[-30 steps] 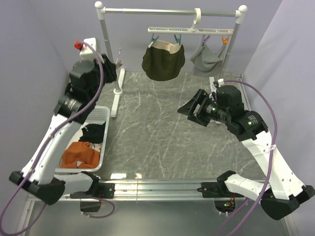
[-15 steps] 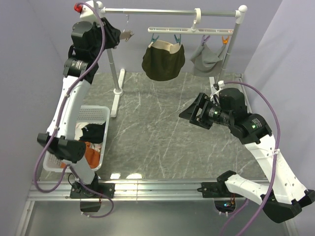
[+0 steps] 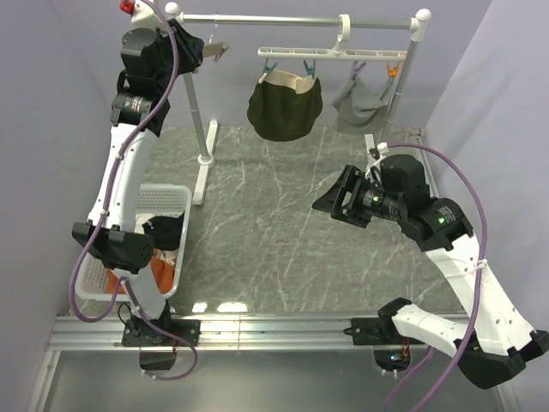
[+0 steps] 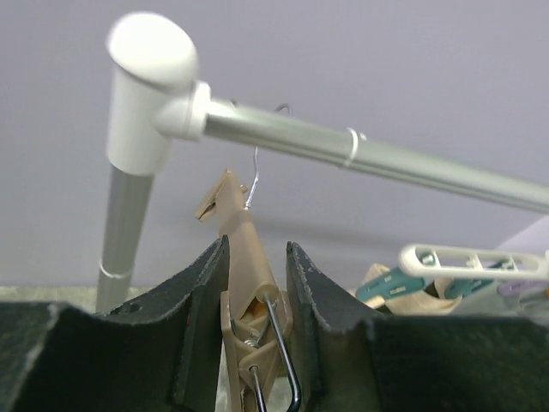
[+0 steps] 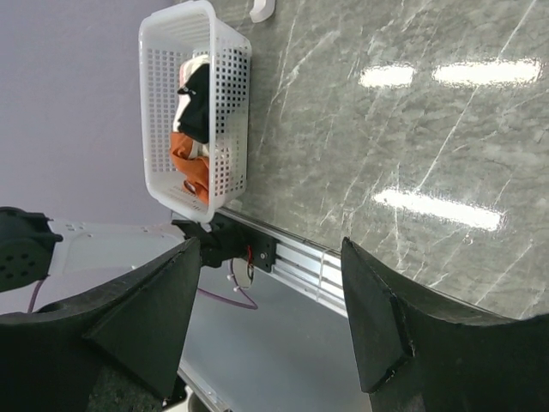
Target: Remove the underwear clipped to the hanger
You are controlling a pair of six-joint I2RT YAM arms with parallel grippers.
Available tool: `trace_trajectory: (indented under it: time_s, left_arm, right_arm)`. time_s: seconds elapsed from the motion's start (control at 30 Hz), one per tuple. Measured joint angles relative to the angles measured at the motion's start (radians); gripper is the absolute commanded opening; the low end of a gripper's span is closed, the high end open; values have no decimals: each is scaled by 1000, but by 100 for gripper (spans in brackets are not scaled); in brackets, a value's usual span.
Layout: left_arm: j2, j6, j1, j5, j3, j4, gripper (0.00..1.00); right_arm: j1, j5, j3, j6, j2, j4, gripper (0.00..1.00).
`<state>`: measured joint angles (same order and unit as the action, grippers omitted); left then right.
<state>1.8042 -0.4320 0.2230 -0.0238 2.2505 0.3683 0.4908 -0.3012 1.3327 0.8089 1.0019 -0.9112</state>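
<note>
The dark olive briefs with a cream waistband [image 3: 285,107] and the light grey briefs [image 3: 362,101] hang clipped to the white hanger [image 3: 330,53] on the rail. The black briefs [image 3: 163,233] lie in the white basket, also in the right wrist view [image 5: 196,94]. My left gripper [image 3: 206,50] is raised at the rail's left end. It is shut on a tan clip [image 4: 249,257] whose wire hook reaches up to the rail [image 4: 377,159]. My right gripper [image 3: 330,196] hovers open and empty above the table's right half.
The white basket [image 3: 176,199] at the left also holds an orange cloth [image 3: 159,266]. The rack's left post [image 3: 196,112] and right post [image 3: 410,60] stand at the back. The metal rail of the table front [image 5: 283,257] shows under my right gripper [image 5: 270,245].
My left arm has swung up from beside the basket to the rail's left end, carrying the tan clip. My right arm has barely moved.
</note>
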Motion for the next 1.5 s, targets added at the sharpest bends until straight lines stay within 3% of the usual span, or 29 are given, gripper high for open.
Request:
trace_trajectory:
  time_s: [0.3, 0.73, 0.9, 1.17, 1.33, 1.5]
  left_arm:
    - [43, -26, -36, -2, 85, -68, 0]
    - [-267, -34, -38, 0, -371, -203, 0]
    - [-308, -26, -38, 1, -361, -220, 0]
    - [-250, -22, -38, 16, -255, -194, 0]
    - [-259, -23, -38, 37, -328, -187, 0]
    - [-311, -24, -38, 38, -499, -169, 0]
  right_arm:
    - [0, -3, 0, -8, 4, -3, 73]
    - [0, -7, -36, -7, 23, 1, 73]
    - [0, -8, -43, -7, 24, 2, 73]
    - [0, -11, -43, -7, 29, 3, 73]
    - [0, -11, -51, -7, 28, 4, 73]
    - [0, -11, -69, -7, 29, 6, 73]
